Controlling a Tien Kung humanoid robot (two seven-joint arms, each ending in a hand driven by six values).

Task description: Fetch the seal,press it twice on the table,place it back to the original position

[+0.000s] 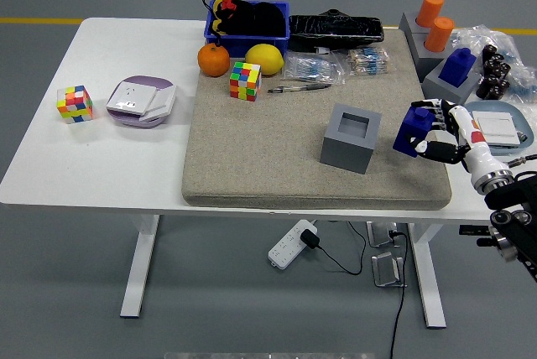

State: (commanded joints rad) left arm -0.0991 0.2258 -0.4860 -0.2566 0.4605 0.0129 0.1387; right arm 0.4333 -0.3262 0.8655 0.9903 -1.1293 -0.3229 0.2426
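My right hand (430, 134) comes in from the lower right and is shut on a blue seal (410, 129). It holds the seal low over the right side of the beige mat (252, 158), just right of the grey open-topped box (351, 137). Whether the seal touches the mat I cannot tell. A second blue seal (459, 65) stands on a grey stand at the back right, near two orange cylinders (436, 22). My left arm is out of view.
A colour cube (246, 80), an orange (214, 59), a lemon (264, 57), a pen (298, 87) and a blue bin (247, 32) crowd the mat's far edge. A plate with a card (497, 127) lies right of my hand. A small cube (74, 103) and a purple-white socket (141, 101) sit at the left.
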